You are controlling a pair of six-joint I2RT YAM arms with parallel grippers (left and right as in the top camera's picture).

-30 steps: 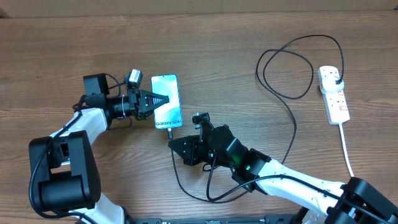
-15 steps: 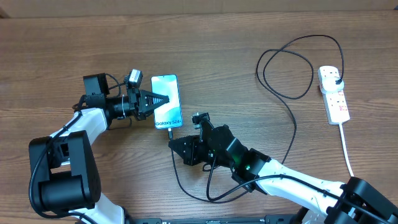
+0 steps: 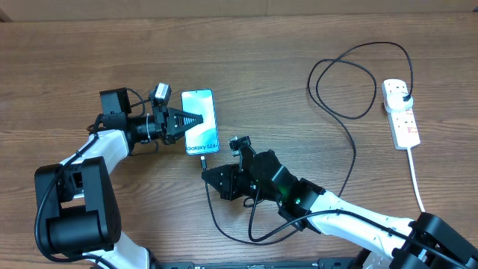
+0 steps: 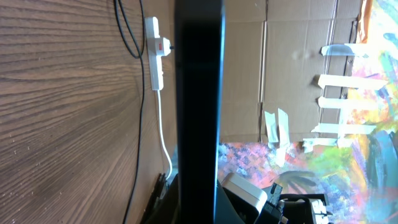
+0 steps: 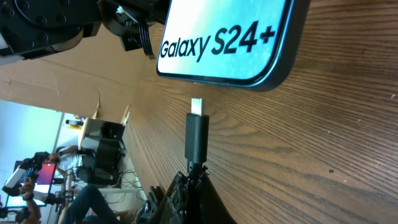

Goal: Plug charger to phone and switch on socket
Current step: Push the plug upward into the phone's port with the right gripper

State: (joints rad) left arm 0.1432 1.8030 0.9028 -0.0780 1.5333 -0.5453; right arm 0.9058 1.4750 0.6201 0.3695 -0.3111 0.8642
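Seemingly a robotics lab: wooden table [image 3: 261,67], cardboard wall [image 4: 298,37], people [image 5: 87,200] at other equipment behind.

Your left gripper [image 3: 191,119], fingers drawn together, lay across the phone [image 3: 203,103]; your right gripper [image 3: 209,171], arm stretched low, pinched the charger [image 5: 197,138].

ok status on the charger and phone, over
Left gripper shut on phone edge. Right gripper shut on charger, tip lined up just short of the phone's bottom edge, not in yet. Nothing between them.
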